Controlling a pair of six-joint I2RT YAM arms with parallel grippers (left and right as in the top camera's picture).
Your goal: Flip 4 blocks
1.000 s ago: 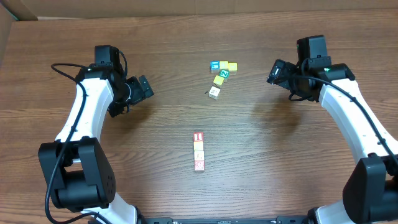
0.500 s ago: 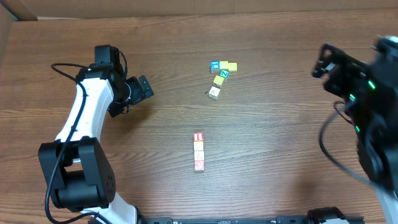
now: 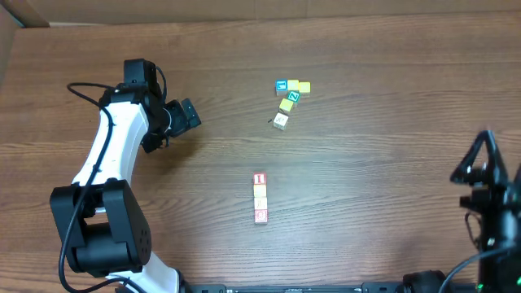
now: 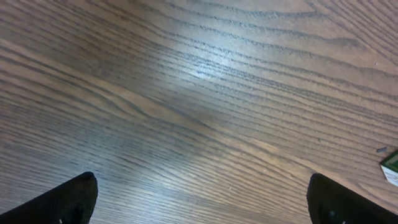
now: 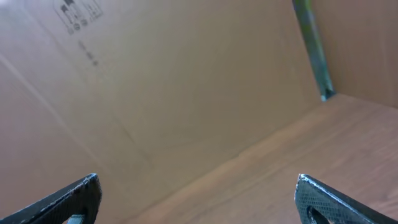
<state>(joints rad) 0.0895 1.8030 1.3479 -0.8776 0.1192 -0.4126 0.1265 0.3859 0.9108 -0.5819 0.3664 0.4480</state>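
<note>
The blocks lie in a short touching column near the middle of the surface, toward the robot's side. A red-printed block is at the far end, then a cream block, a yellowish block and a second red-printed block. Most of their print is too small to read.

Both sets of jaws are well apart from the column. The left jaws, on the left arm, stand spread over bare wood, farther back and to the left. Between their tips the left wrist view shows only grain, with a green-edged cube corner at the frame's right edge. The right jaws, on the right arm at the near right corner, are also spread. They face a cardboard wall whose small printed marks are too blurred to read.

Behind the column sits a loose cluster of cubes, including a blue-printed cube and a green-printed cube. The surface is dark brown wood grain.
</note>
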